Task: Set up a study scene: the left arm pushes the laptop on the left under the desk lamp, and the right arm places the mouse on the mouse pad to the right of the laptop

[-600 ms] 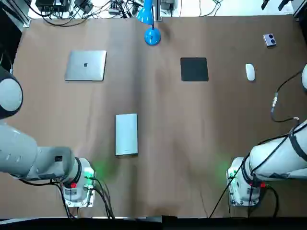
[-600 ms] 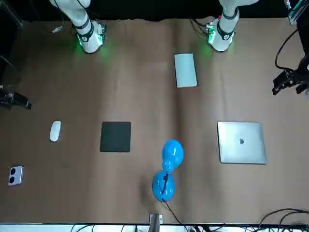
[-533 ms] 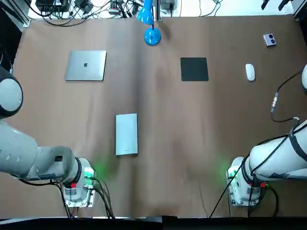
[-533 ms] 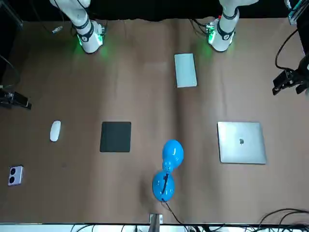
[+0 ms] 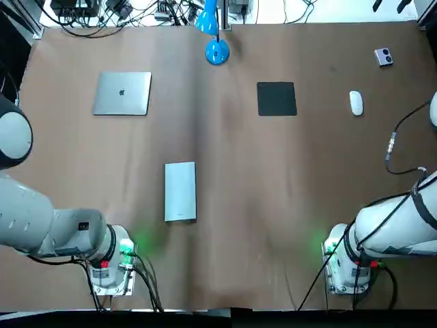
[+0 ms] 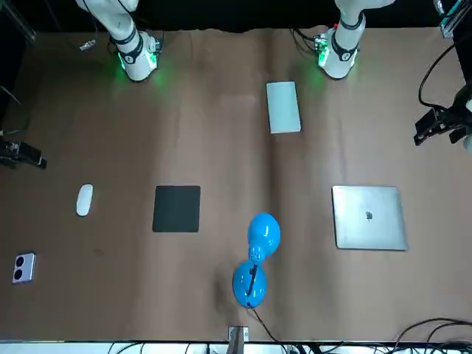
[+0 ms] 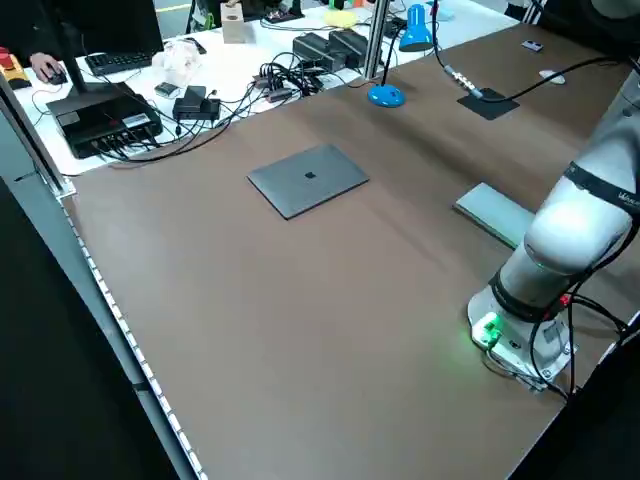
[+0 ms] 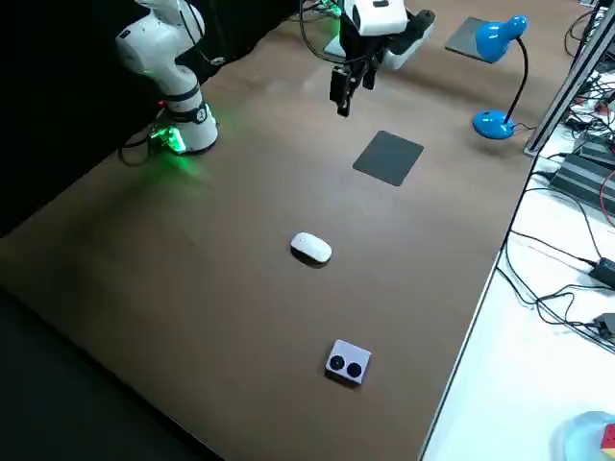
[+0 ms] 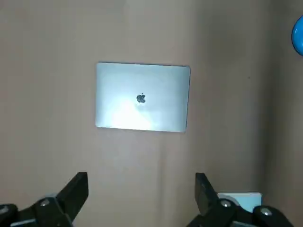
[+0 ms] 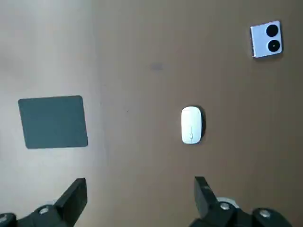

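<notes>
From overhead, the closed silver laptop point(image 5: 122, 93) lies flat on the brown tabletop point(image 5: 239, 205), well to the left of the blue desk lamp point(image 5: 216, 51) and a little nearer the arms' bases than the lamp's foot. The black mouse pad point(image 5: 276, 98) lies to the lamp's right. The white mouse point(image 5: 356, 102) sits farther right of the lamp, apart from the pad on bare tabletop. A small white device with two dark circles point(image 5: 384, 57) is farther from the lamp again. A pale grey flat slab point(image 5: 180, 192) lies nearer the bases than the lamp.

In the left wrist view, the left hand point(image 9: 142, 178) hangs high, fingers spread wide, nothing between them. The laptop lies far beneath, out past the fingertips, untouched.

In the right wrist view, the right hand point(image 10: 139, 184) is just as wide and empty, up in the air. The mouse rests well below it, beyond the fingertips, with the pad on the mouse's lamp side.

From across the table, the left hand hovers at the tabletop's edge, farther from the lamp than the laptop. The right hand hovers at the opposite edge, farther from the lamp than the mouse.

From the left side, the laptop lies shut, nearer that camera than the lamp. From the right side, the pad lies between mouse and lamp, touching neither.
</notes>
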Controlling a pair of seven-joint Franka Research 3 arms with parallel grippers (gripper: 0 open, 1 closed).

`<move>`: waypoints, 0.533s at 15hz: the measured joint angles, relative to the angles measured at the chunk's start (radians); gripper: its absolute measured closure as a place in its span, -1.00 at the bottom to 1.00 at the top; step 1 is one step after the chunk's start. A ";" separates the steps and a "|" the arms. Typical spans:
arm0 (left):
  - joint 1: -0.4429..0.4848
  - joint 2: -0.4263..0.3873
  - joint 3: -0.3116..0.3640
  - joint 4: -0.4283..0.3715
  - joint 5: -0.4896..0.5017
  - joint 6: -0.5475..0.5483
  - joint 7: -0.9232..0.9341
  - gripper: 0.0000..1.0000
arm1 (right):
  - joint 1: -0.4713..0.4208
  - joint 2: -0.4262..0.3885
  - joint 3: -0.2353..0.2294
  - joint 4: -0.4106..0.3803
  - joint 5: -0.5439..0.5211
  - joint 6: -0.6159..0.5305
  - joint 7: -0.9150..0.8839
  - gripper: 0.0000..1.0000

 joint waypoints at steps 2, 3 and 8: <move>0.003 0.001 0.001 -0.003 0.000 0.001 -0.006 -0.99 | -0.020 0.033 -0.002 -0.016 0.000 0.031 0.000 -1.00; 0.008 0.004 0.004 -0.005 0.000 0.001 -0.015 -0.99 | -0.031 0.063 -0.002 -0.024 0.000 0.047 0.000 -1.00; 0.129 0.086 0.010 -0.012 0.001 0.021 -0.169 -0.99 | -0.064 0.294 -0.003 -0.045 0.000 0.256 0.000 -1.00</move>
